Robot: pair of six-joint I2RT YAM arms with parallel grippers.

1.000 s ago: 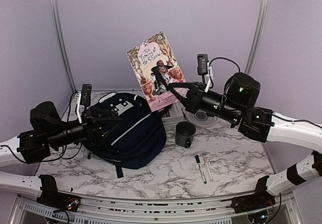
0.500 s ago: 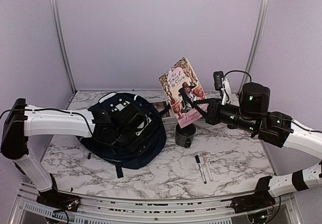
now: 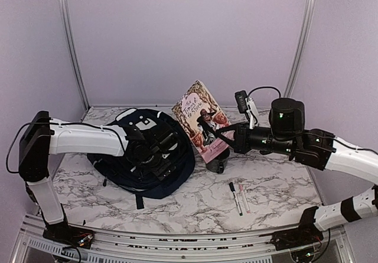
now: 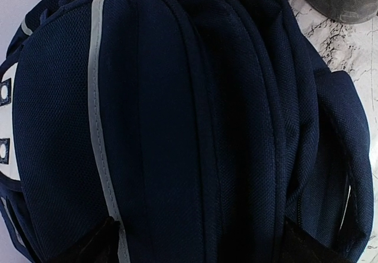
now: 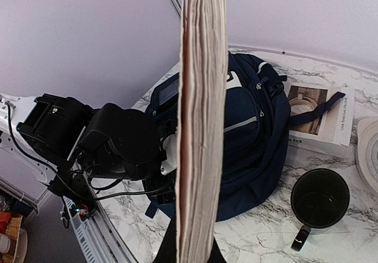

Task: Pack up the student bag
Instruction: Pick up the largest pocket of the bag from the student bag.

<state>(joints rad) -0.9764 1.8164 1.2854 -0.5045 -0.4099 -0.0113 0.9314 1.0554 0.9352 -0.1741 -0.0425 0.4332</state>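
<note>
Navy student bag [image 4: 177,127] directly under open L gripper [image 4: 201,248]

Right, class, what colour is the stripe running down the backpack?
The stripe is pale grey on the navy backpack; the left wrist view shows it best.

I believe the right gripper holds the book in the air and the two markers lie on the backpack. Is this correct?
Not quite. The right gripper holds the book in the air, but the two markers lie on the table, apart from the backpack; the top view shows it.
</note>
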